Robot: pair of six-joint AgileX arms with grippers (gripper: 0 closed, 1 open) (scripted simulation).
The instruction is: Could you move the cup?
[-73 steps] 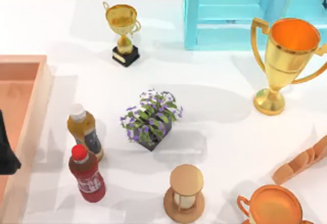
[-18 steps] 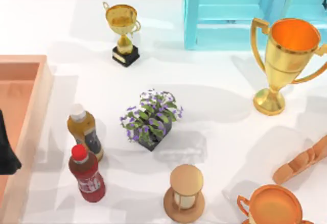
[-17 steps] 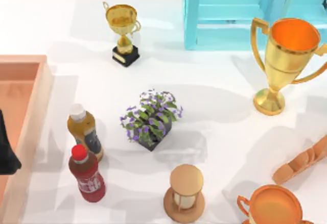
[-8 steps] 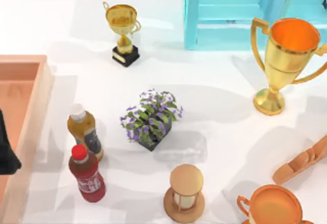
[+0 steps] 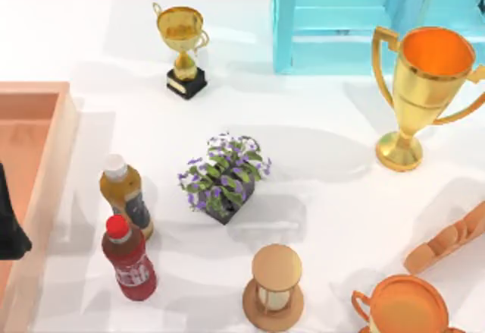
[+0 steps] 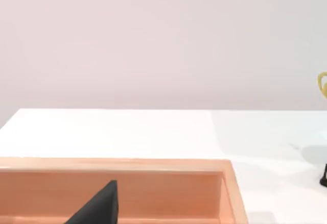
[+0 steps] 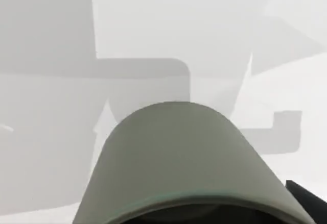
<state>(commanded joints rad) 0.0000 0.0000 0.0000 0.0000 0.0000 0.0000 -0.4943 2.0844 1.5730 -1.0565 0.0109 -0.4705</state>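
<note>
Right wrist view: grey-green cup [image 7: 176,157] close under camera, over white table [image 7: 46,132]; right gripper's grip cannot tell. Left gripper [image 5: 9,223] parked over wooden tray [image 5: 47,196], table's left edge; fingers' state unclear. Farther back: 2 bottles, potted plant [image 5: 223,177], trophies.

I could read no words or numbers anywhere; the red bottle [image 5: 129,258] carried a white-lettered label and the amber bottle [image 5: 126,196] a dark one, both illegible.

A potted plant [image 5: 223,175] stands mid-table (two bottles [image 5: 126,204] to its left), hourglass [image 5: 274,286] nearby.
</note>
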